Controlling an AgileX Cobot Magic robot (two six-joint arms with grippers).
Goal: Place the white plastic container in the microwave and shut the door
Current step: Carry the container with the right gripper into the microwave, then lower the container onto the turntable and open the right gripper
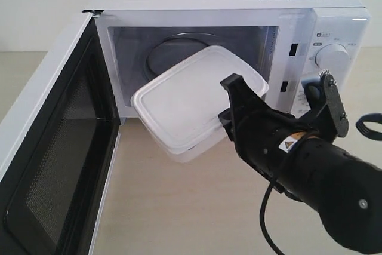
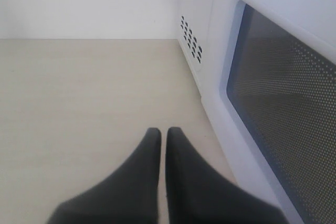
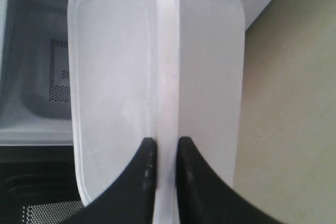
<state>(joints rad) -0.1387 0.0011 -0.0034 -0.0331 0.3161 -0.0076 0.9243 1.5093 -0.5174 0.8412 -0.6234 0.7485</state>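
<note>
The white plastic container [image 1: 191, 103] hangs tilted in the air at the mouth of the microwave [image 1: 239, 4], its far end just inside the cavity above the glass turntable [image 1: 170, 52]. My right gripper [image 1: 227, 114] is shut on the container's rim; the right wrist view shows the rim [image 3: 167, 66] pinched between the black fingers [image 3: 144, 166]. The door [image 1: 54, 141] stands wide open on the left. My left gripper [image 2: 163, 132] is shut on nothing, well above the table beside the door's mesh window [image 2: 283, 114]. It does not show in the exterior view.
The beige tabletop [image 1: 191, 207] spreads in front of the microwave. The two dials [image 1: 331, 58] sit on the right panel, right behind my right arm. A black cable [image 1: 268, 219] dangles from that arm. Vent holes [image 2: 191, 40] mark the microwave's side.
</note>
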